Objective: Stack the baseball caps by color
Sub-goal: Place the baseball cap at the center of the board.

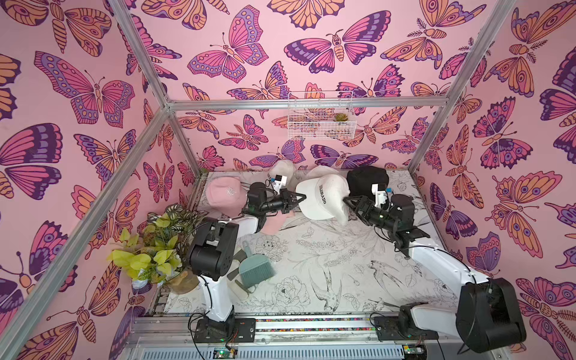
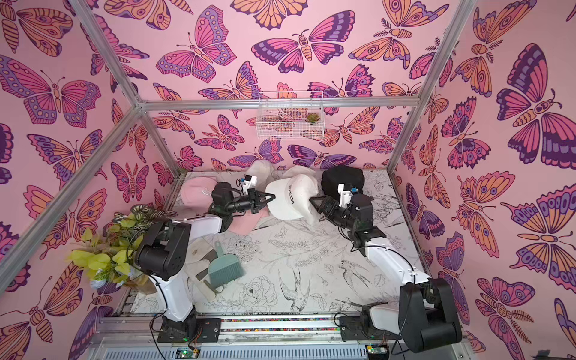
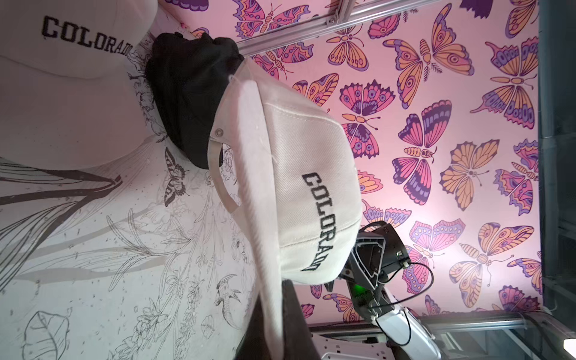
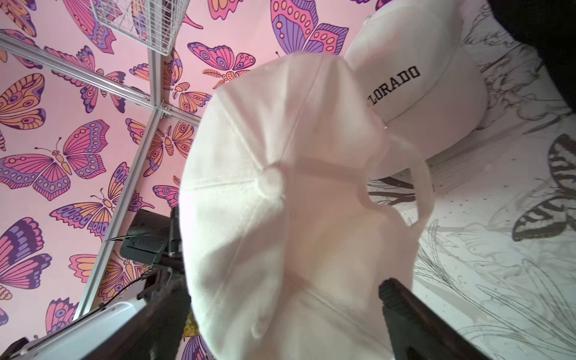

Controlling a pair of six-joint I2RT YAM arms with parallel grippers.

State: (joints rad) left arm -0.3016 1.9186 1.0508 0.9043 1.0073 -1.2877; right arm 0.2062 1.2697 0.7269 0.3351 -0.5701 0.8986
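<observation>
A cream "COLORADO" baseball cap (image 1: pixel 321 201) hangs above the table's back middle, with my left gripper (image 1: pixel 301 197) shut on its brim (image 3: pixel 265 249). My right gripper (image 1: pixel 345 202) is open at the cap's rear. Its fingers (image 4: pixel 405 311) stand wide on either side of the crown (image 4: pixel 280 187). A second cream "COLORADO" cap (image 3: pixel 62 78) lies behind it, and a third cream cap (image 1: pixel 282 170) lies at the back. A black cap (image 1: pixel 367 180) sits at the back right. One pink cap (image 1: pixel 224 191) rests at the back left. Another pink one (image 1: pixel 274 225) lies under my left arm.
A teal hand brush (image 1: pixel 257 268) lies on the table (image 1: pixel 343 280) near the left arm's base. A potted plant (image 1: pixel 156 249) stands at the front left corner. A white wire basket (image 1: pixel 321 118) hangs on the back wall above the caps.
</observation>
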